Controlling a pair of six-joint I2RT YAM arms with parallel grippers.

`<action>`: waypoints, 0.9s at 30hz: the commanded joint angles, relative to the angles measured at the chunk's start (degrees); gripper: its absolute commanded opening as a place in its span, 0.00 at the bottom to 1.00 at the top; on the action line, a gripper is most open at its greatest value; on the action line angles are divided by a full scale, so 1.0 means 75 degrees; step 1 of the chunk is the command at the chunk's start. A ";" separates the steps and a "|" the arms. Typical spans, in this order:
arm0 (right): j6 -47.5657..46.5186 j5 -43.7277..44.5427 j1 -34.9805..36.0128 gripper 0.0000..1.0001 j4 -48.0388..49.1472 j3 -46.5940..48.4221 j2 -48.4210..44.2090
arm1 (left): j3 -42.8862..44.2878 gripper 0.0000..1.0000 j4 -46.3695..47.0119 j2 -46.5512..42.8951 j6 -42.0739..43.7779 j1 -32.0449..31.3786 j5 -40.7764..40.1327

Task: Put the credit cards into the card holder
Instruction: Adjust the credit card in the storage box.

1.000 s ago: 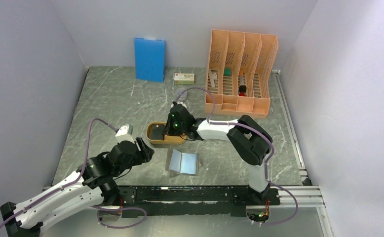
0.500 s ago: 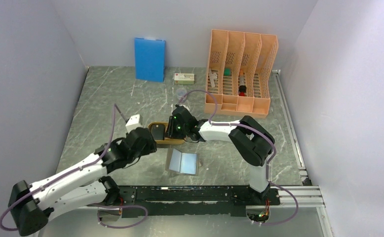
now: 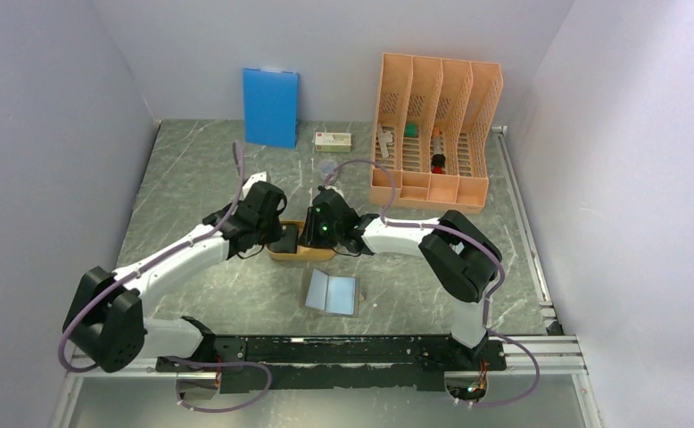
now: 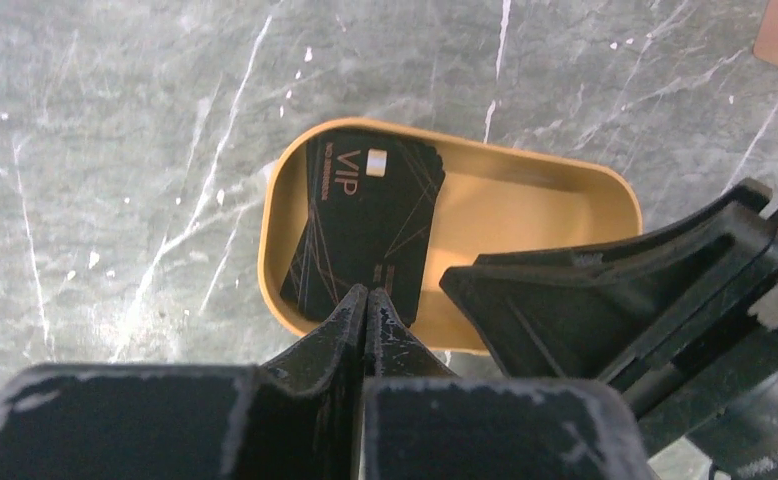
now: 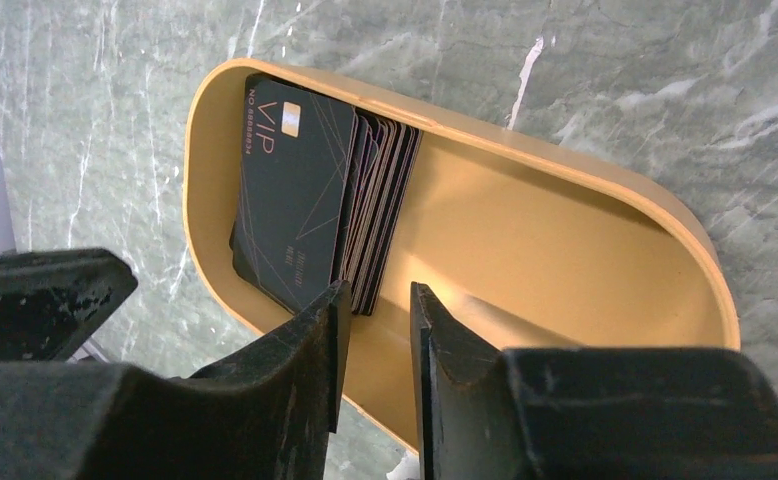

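The left tool point(image 4: 366, 300) is pinched fully closed at the edge of the stacked black rectangular cards point(image 4: 365, 215) in a shallow orange oval tray point(image 4: 525, 205). The right tool point(image 5: 375, 305) is slightly parted and empty.

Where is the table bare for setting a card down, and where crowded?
Bare: marble between blue board and left arm; also between card holder and right arm. Crowded: orange tray, left gripper and right gripper both at it.

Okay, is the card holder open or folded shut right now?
Open. The card holder lies spread out in the top view, with both pale blue inner panels facing up.
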 commanded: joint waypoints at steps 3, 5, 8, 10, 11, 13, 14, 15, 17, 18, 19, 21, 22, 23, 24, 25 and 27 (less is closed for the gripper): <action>-0.0212 0.0148 -0.0037 0.32 -0.0075 -0.0089 -0.0177 | 0.0760 0.05 -0.0243 0.0785 0.0746 0.0091 -0.0520; -0.0209 0.0151 -0.0049 0.32 -0.0036 -0.0132 -0.0189 | 0.0801 0.05 -0.0245 0.1005 0.0838 0.0111 -0.0669; -0.0195 0.0137 -0.0058 0.32 0.0055 -0.0241 -0.0206 | 0.0920 0.05 -0.0308 0.1348 0.0848 0.0200 -0.0707; -0.0167 0.0106 -0.0080 0.32 0.0108 -0.0312 -0.0213 | 0.0946 0.05 -0.0345 0.1524 0.0821 0.0254 -0.0753; -0.0158 0.0092 -0.0092 0.32 0.0137 -0.0337 -0.0223 | 0.0957 0.05 -0.0375 0.1596 0.0803 0.0293 -0.0748; -0.0154 0.0081 -0.0104 0.32 0.0175 -0.0406 -0.0257 | 0.0941 0.05 -0.0380 0.1696 0.0788 0.0345 -0.0735; -0.0149 0.0079 -0.0117 0.32 0.0207 -0.0430 -0.0266 | 0.0923 0.05 -0.0375 0.1737 0.0783 0.0373 -0.0743; -0.0144 0.0068 -0.0127 0.32 0.0225 -0.0456 -0.0281 | 0.0915 0.05 -0.0355 0.1783 0.0786 0.0375 -0.0762; -0.0131 0.0039 -0.0144 0.32 0.0257 -0.0484 -0.0283 | 0.0961 0.05 -0.0408 0.1925 0.0765 0.0423 -0.0811; -0.0127 0.0027 -0.0143 0.32 0.0280 -0.0497 -0.0286 | 0.1002 0.05 -0.0442 0.2022 0.0775 0.0449 -0.0837; -0.0130 0.0021 -0.0157 0.32 0.0296 -0.0508 -0.0283 | 0.1052 0.05 -0.0485 0.2144 0.0755 0.0473 -0.0839; -0.0103 0.0000 -0.0154 0.32 0.0369 -0.0554 -0.0282 | 0.1104 0.05 -0.0481 0.2339 0.0741 0.0496 -0.0829; -0.0090 -0.0012 -0.0160 0.32 0.0396 -0.0568 -0.0274 | 0.1107 0.05 -0.0446 0.2385 0.0748 0.0493 -0.0801; -0.0084 -0.0021 -0.0155 0.32 0.0413 -0.0578 -0.0262 | 0.1102 0.05 -0.0415 0.2423 0.0765 0.0493 -0.0794; -0.0075 -0.0035 -0.0157 0.32 0.0441 -0.0584 -0.0255 | 0.1117 0.05 -0.0410 0.2495 0.0769 0.0493 -0.0796; -0.0072 -0.0047 -0.0165 0.32 0.0460 -0.0601 -0.0248 | 0.1146 0.05 -0.0409 0.2562 0.0779 0.0493 -0.0818; -0.0054 -0.0083 -0.0166 0.32 0.0514 -0.0610 -0.0225 | 0.1198 0.05 -0.0452 0.2682 0.0777 0.0493 -0.0849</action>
